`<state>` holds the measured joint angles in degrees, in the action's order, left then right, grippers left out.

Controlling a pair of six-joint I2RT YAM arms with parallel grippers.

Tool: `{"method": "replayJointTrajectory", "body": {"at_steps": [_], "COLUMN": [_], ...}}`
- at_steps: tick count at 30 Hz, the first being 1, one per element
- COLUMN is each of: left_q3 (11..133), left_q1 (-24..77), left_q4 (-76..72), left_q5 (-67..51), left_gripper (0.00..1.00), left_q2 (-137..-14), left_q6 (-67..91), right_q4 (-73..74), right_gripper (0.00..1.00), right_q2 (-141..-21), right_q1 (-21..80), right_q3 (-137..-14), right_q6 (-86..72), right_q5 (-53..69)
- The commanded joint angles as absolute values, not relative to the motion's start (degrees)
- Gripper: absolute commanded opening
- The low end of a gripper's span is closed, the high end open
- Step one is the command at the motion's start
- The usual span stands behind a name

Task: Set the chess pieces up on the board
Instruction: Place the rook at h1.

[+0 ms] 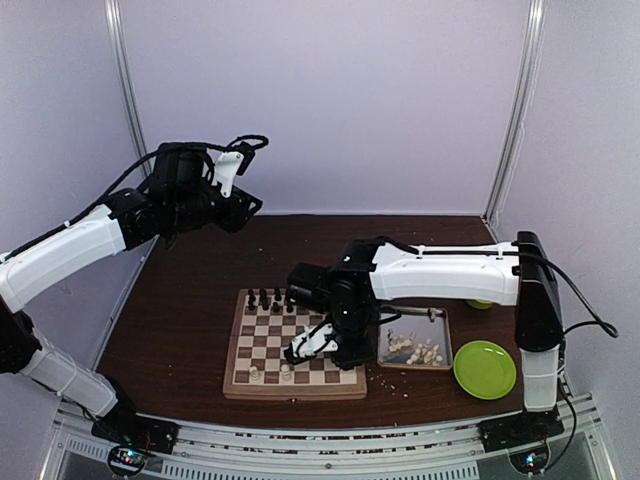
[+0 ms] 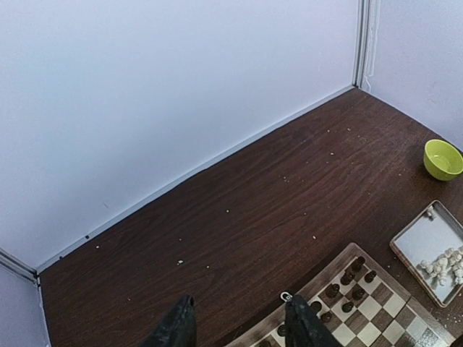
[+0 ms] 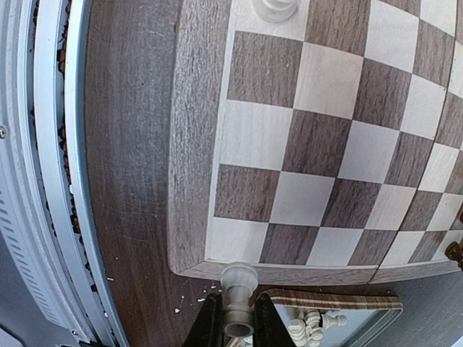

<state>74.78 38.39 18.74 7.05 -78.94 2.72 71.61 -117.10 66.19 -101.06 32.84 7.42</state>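
The board (image 1: 295, 390) lies at the table's front middle, with dark pieces (image 1: 270, 298) along its far row and two cream chess pieces (image 1: 257, 375) near its front edge. My right gripper (image 1: 345, 352) hovers at the board's right front corner, shut on one cream piece (image 3: 239, 285) held just off the board's corner rim (image 3: 189, 144). More cream pieces (image 1: 420, 352) lie in the metal tray (image 1: 430, 330). My left gripper (image 1: 240, 208) is raised high at the back left, open and empty (image 2: 239, 325), above the table beside the board's far edge (image 2: 328, 277).
A green plate (image 1: 485, 368) lies right of the tray. A green bowl (image 2: 443, 159) stands behind it near the right wall. Pale crumbs are scattered on the dark wood table (image 2: 239, 202). An aluminium rail (image 3: 51, 181) runs along the table's near edge.
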Motion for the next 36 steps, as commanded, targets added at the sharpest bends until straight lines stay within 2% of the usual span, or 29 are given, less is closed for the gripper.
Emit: {"method": "replayJointTrajectory", "body": {"at_steps": [1,32,36], "left_q3": [74.97,76.19,76.20], "left_q1": [38.23,38.24,38.23], "left_q4": [16.34,17.81,17.92], "left_q5": [6.13,5.36,5.27], "left_gripper": [0.43,0.43,0.43], "left_q2": [-77.76,-78.87,-79.07], "left_q6": [3.25,2.83,2.74], "right_q4": [73.23,70.86,70.53], "right_gripper": [0.01,0.02,0.10], "right_q2": [-118.77,-121.99,-121.84], "right_q1": [66.64,66.62,66.65], "right_q3": [-102.74,-100.91,-100.52], "right_q6": [32.26,32.08,31.83], "right_q5": [6.58,8.12,8.03]}}
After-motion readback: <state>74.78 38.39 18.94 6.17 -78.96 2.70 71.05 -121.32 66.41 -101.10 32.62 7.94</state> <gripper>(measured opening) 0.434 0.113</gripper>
